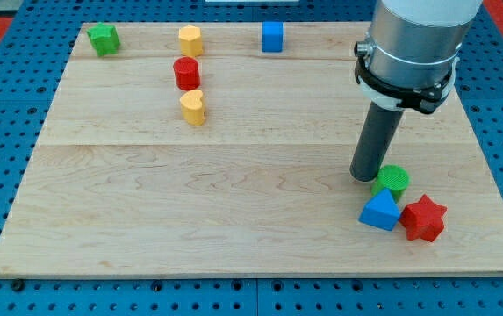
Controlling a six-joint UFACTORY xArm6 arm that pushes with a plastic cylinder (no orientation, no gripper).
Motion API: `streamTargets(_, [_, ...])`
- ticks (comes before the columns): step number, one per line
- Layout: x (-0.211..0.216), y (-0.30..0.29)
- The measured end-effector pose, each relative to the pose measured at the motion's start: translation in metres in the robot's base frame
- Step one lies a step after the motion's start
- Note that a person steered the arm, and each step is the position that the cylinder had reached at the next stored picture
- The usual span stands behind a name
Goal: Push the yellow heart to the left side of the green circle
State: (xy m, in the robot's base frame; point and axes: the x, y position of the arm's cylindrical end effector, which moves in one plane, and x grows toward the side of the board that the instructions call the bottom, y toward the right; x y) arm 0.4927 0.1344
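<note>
The yellow heart (193, 107) lies in the upper left part of the wooden board, just below a red cylinder (186, 73). The green circle (392, 181) sits at the lower right, touching a blue triangle (380, 211) below it. My tip (364, 176) rests on the board right at the green circle's left edge, far to the right of the yellow heart.
A red star (424, 219) lies right of the blue triangle. A yellow block (190, 39), a blue cube (272, 36) and a green star (104, 39) sit along the view's top. The board (233, 211) ends in blue pegboard on all sides.
</note>
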Motion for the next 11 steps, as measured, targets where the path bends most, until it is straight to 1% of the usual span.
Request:
streamTargets(1, [-0.020, -0.046])
streamTargets(2, [-0.021, -0.142])
streamTargets(3, [-0.054, -0.227])
streamTargets(4, [-0.100, -0.278])
streamTargets(5, [-0.120, -0.229])
streamTargets(6, [-0.120, -0.135])
streamTargets(7, [-0.100, -0.049])
streamTargets(8, [-0.057, -0.017])
streamTargets(9, [-0.035, -0.008])
streamTargets(10, [-0.023, -0.008])
streamTargets(11, [-0.020, -0.030])
